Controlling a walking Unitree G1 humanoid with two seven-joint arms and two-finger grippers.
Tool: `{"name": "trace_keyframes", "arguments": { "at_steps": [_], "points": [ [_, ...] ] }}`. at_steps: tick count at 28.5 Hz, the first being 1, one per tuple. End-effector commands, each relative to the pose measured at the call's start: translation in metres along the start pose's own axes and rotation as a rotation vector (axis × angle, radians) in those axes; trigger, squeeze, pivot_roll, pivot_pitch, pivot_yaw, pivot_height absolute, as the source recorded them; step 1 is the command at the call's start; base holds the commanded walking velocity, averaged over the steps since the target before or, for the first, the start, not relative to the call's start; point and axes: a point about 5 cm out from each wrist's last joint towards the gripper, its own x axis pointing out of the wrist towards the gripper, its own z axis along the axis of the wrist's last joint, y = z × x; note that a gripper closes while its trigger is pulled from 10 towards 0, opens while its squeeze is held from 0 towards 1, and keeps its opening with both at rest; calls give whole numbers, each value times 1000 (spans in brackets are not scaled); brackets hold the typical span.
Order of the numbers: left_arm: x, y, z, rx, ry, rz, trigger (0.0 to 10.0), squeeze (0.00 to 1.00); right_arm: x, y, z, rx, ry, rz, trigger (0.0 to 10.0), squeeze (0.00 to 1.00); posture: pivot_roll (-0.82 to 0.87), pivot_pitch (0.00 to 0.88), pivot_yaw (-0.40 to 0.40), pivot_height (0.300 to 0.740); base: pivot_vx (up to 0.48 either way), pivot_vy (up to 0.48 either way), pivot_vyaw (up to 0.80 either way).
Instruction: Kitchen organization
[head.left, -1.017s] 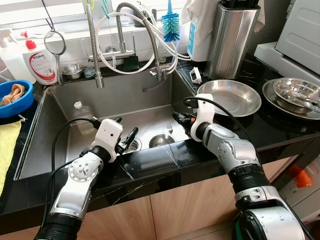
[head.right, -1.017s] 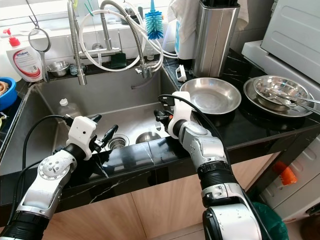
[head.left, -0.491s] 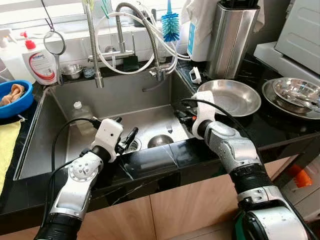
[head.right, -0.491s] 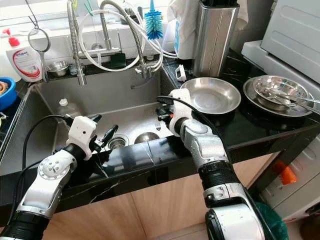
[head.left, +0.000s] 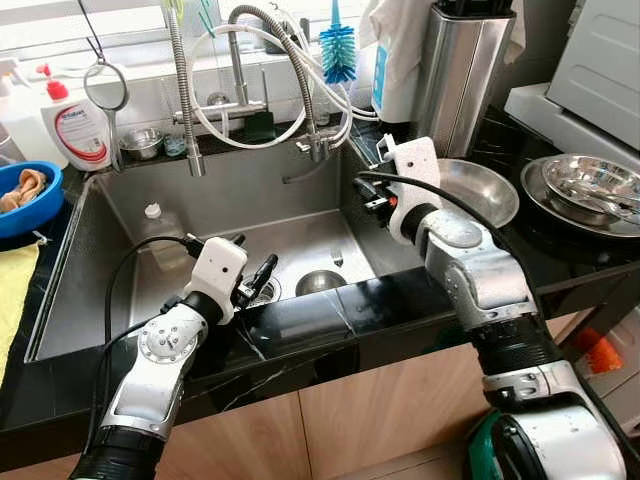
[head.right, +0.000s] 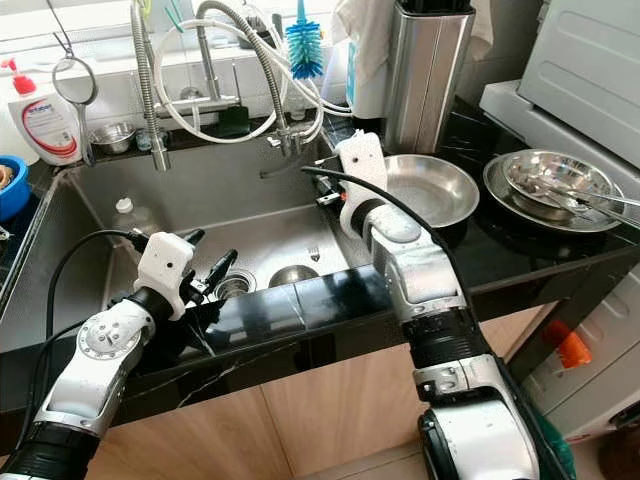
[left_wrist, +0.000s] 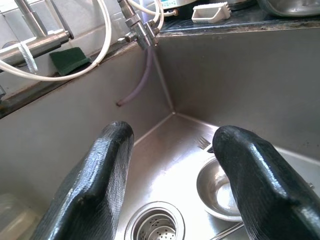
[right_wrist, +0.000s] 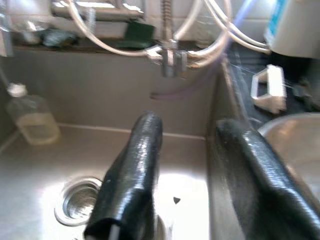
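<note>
While both arms reach over the black countertop (head.left: 330, 310), neither has anything in its fingers, so the tidying looks barely begun. The left gripper (head.left: 262, 272) hovers at the near rim of the sink (head.left: 120, 260), its two black fingers spread wide over the drain strainer (left_wrist: 154, 224). Just right of that drain a small steel bowl (head.left: 322, 282) lies on the sink floor with a fork (head.right: 313, 253) beyond it; both are yet to be lifted out (my guess is they are what the robot is after).

The right gripper (head.left: 366, 198) is also empty, fingers apart, up by the sink's right wall beside the wide steel pan (head.left: 480, 190) on the counter. A second ago it was at about counter height over the sink's right side; it has since risen and swung back toward the counter edge, while the left arm has held its place.

Farther right, a stack of steel bowls (head.left: 590, 185) sits on the counter. At the far left are a blue bowl (head.left: 25, 195) and a soap bottle (head.left: 75, 125), and a blue bottle brush (head.left: 338, 45) hangs to the right of the faucet (head.left: 265, 60).
</note>
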Motion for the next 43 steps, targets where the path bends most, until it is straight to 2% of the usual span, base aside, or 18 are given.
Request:
{"name": "trace_keyframes", "arguments": {
  "at_steps": [1,2,6,28,30,31,32,33,34,35,43],
  "points": [
    [-2,-5,-6,-11,31,-26,10000,0,0,-3,4,-52,15,-26,10000,1000,-108,0,58,740,0,0,0],
    [-1,-5,-5,-11,28,-27,10000,0,1,-11,-3,-81,54,-77,10000,0,-106,0,58,740,0,0,0],
    [-1,-6,-5,-11,26,-31,10000,0,0,-16,-9,-34,78,-113,10000,0,-101,0,58,740,0,0,0],
    [-1,-10,-4,5,26,-55,10000,0,3,-17,-20,1,137,-177,10000,0,-100,0,57,740,0,0,0],
    [-1,-10,-5,5,28,-53,10000,0,3,-18,-20,6,137,-176,10000,39,-101,0,56,740,0,0,0],
    [-2,-11,-6,3,31,-52,10000,0,3,-18,-21,17,141,-179,10000,1000,-99,0,57,740,0,0,0],
    [-2,-11,-6,3,32,-52,10000,0,4,-18,-21,18,143,-182,10000,1000,-100,0,58,740,0,0,0],
    [-2,-11,-6,3,34,-52,10000,0,4,-18,-21,15,146,-185,10000,408,-101,0,58,740,0,0,0],
    [-2,-10,-6,3,34,-52,10000,0,4,-19,-21,13,147,-187,10000,408,-101,0,58,740,0,0,0],
    [-2,-10,-6,6,35,-52,10000,0,5,-19,-21,14,146,-190,10000,0,-101,0,58,740,0,0,0],
    [-2,-9,-6,9,34,-50,10000,0,7,-17,-23,35,153,-179,10000,0,-105,0,59,740,0,0,0]
  ]
}}
